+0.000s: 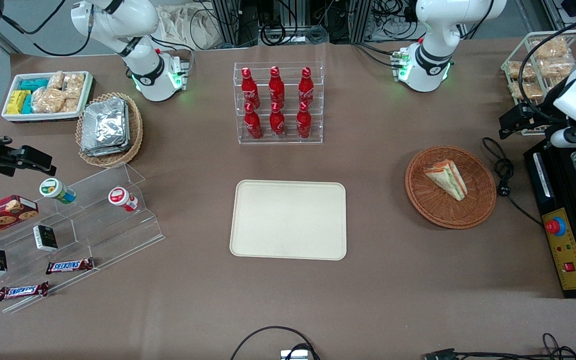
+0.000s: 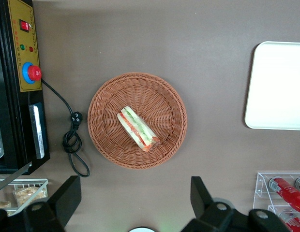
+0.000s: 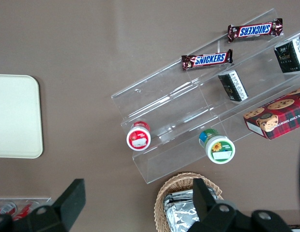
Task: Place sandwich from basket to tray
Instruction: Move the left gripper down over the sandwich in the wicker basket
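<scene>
The sandwich (image 1: 446, 178), a white bread wedge with green, orange and red filling, lies in the reddish-brown wicker basket (image 1: 478, 212) toward the working arm's end of the table. Both also show in the left wrist view: the sandwich (image 2: 138, 128) and the basket (image 2: 104, 96). The cream tray (image 1: 288, 220) lies bare at the table's middle, nearer the parked arm than the basket, and its edge shows in the left wrist view (image 2: 278, 87). My left gripper (image 1: 513, 124) hangs high above the table, a little farther from the front camera than the basket. It (image 2: 135, 203) is open and empty.
A black control box with a red button (image 1: 563, 245) and a coiled black cable (image 1: 503, 175) lie beside the basket. An acrylic rack of red bottles (image 1: 278, 102) stands farther back than the tray. A wire basket of snacks (image 1: 543, 60) sits near the arm's base.
</scene>
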Controlling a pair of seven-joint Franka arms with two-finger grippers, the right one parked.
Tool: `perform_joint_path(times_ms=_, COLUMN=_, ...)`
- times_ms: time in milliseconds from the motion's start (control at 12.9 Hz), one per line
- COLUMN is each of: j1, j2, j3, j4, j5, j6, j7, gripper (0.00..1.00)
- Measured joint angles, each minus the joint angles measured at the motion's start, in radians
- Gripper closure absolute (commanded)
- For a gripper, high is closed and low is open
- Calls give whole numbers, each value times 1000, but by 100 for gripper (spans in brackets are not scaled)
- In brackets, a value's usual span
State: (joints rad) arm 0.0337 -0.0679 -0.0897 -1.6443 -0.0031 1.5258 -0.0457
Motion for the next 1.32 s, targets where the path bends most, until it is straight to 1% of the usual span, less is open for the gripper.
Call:
perform_joint_path(times_ms=389, j1=1, j2=11, j3=3, j4=3, j5=3, j6=-14, j7=-14, gripper=0)
perform_joint_path(times_ms=544, j1=2, j2=24, j3=6, j4=-48, j5=19, j6=10, j7=-83, gripper=0)
perform_joint_path(times_ms=700, j1=4, j2=11, j3=7, j4=-178, j5=24, j6=138, j7=-144, gripper=0)
perform_joint_path(times_ms=1011, j1=8, j2=-62, j3=9, j4=-494, j5=24, j6=418, j7=-285, gripper=0)
perform_joint_path(times_ms=1322, j1=8, j2=-89, j3=9, j4=-698, j5=25, j6=639, j7=-387, gripper=0)
